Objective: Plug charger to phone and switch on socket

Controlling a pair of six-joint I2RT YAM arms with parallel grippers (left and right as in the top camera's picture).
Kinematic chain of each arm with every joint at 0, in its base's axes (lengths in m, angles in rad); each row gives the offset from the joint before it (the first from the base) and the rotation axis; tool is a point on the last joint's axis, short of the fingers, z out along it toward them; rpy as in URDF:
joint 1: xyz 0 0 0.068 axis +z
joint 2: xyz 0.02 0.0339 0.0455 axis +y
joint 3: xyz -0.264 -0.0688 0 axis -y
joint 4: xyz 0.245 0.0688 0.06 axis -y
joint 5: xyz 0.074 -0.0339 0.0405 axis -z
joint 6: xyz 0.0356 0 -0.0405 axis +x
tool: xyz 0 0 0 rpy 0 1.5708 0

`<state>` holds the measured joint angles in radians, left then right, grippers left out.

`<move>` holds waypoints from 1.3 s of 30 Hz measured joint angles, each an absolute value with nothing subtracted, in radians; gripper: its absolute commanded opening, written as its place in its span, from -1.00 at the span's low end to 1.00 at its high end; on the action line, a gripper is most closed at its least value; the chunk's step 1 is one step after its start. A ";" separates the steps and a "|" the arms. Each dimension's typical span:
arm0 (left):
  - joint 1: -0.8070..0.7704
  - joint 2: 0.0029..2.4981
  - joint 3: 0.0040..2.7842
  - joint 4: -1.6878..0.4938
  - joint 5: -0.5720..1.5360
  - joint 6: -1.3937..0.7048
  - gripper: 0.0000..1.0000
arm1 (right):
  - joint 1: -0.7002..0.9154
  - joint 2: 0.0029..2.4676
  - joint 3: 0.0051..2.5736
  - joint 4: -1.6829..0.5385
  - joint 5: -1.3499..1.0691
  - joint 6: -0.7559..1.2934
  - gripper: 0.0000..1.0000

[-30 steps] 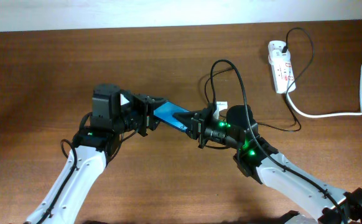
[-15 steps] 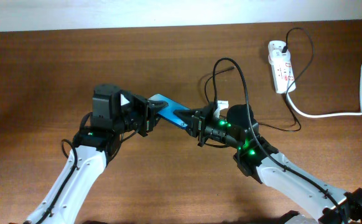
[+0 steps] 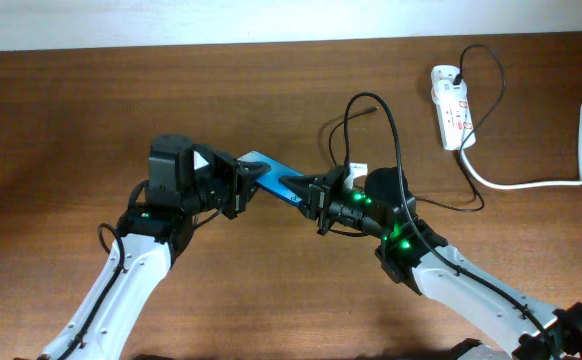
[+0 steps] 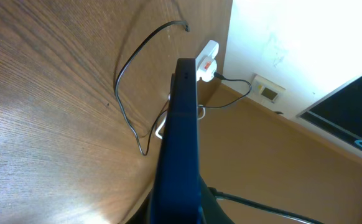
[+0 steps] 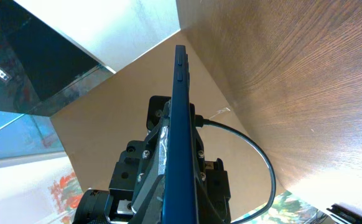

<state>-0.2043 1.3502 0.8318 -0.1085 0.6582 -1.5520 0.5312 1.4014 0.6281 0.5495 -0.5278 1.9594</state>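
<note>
Phone [image 3: 269, 178] hangs above the desk [image 3: 71, 120]; I see the left tool [image 3: 243, 187] clamped on one end, the right tool [image 3: 309, 196] clamped on the other, socket [image 3: 451, 108] well apart.

Overhead looks straight down on the table [image 3: 71, 100] from high up. Left wrist sits tight against the phone [image 4: 182, 143], sighting along its edge toward the socket [image 4: 207, 61]. Right wrist, equally close, sights along it the opposite way. All three share the phone; overhead and left wrist share the socket.
</note>
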 measured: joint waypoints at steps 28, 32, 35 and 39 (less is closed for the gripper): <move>-0.199 1.367 0.820 -0.217 0.664 -1.431 -1.00 | 0.532 1.381 0.652 0.308 -0.512 1.821 0.47; -0.148 1.367 0.820 -0.231 0.702 -1.360 -1.00 | 0.532 1.382 0.651 0.231 -0.492 1.798 0.57; -0.095 1.367 0.820 -0.233 0.773 -1.303 -1.00 | 0.532 1.382 0.649 0.200 -0.466 1.746 0.64; -0.025 1.367 0.820 -0.260 0.884 -1.232 -1.00 | 0.532 1.382 0.649 0.194 -0.433 1.658 0.69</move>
<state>-0.0254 1.3670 0.8196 -0.2596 0.8837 -1.2316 0.5320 1.3819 0.6495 0.1936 -0.4332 1.6581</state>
